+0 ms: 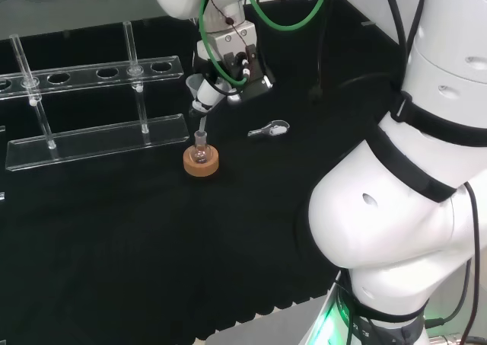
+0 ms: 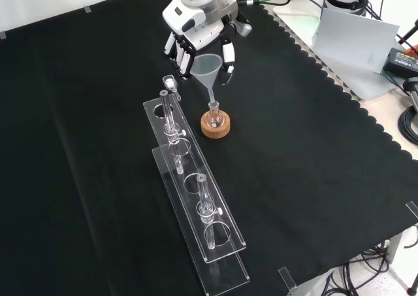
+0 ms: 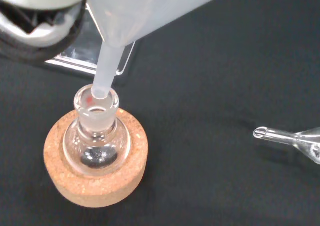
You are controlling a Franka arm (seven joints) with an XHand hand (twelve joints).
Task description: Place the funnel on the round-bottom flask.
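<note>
A small clear round-bottom flask (image 1: 200, 151) (image 2: 213, 115) (image 3: 96, 136) stands upright in a cork ring stand (image 1: 201, 163) (image 2: 215, 127) (image 3: 95, 176) on the black cloth. A translucent white funnel (image 1: 203, 92) (image 2: 206, 70) (image 3: 130, 16) hangs tilted above it, held by the hand (image 1: 232, 55) (image 2: 199, 38) with its fingers curled round the cone. In the wrist view the funnel's stem tip (image 3: 100, 89) sits just inside the flask's neck opening.
A clear plastic test tube rack (image 1: 91, 109) (image 2: 192, 191) holding glass tubes stands left of the flask in the head view. A small glass piece (image 1: 270, 129) (image 3: 295, 138) lies on the cloth right of the flask. The arm's white links (image 1: 411, 170) are at the right of the head view.
</note>
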